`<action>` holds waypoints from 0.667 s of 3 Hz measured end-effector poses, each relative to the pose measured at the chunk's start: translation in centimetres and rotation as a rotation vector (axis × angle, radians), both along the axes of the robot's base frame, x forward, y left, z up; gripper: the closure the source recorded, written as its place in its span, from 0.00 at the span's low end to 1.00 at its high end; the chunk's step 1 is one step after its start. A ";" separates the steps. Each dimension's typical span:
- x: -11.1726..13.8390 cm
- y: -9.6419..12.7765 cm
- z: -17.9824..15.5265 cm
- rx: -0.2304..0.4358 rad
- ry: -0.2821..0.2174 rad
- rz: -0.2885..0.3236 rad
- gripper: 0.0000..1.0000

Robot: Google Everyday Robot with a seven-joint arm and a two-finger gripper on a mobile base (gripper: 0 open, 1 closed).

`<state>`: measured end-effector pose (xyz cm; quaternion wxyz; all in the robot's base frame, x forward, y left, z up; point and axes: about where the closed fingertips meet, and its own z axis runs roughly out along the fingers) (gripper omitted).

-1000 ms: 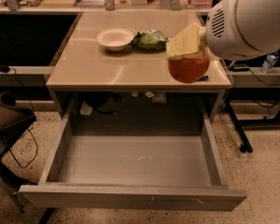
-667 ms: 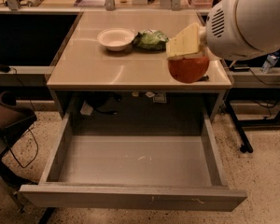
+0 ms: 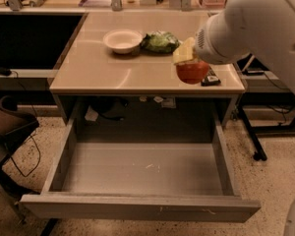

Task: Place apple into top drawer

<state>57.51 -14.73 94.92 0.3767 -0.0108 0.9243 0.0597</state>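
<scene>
The red-orange apple [image 3: 192, 72] is at the right front part of the tan table [image 3: 113, 75], held in my gripper [image 3: 190, 63]. A pale yellow finger [image 3: 184, 51] lies over the apple's top left; the other finger is hidden behind the fruit and the white arm. The apple looks slightly off the tabletop, near its front edge. The top drawer [image 3: 137, 208] is pulled fully out below the table, open and with nothing in it. The apple is above and behind the drawer's right rear part.
A white bowl [image 3: 123, 40] and a green crinkled bag [image 3: 160, 42] sit at the back of the table. A small dark object [image 3: 210, 79] lies right of the apple. A dark chair [image 3: 7, 124] stands left, and a black stand leg [image 3: 253, 141] right.
The gripper with the apple has shifted a little to the left along the table's front. The drawer, bowl and bag have not moved.
</scene>
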 end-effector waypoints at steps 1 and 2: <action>0.8 -0.5 -0.9 -0.009 0.012 -0.016 1.00; 1.2 -0.5 -1.4 0.009 0.043 -0.016 1.00</action>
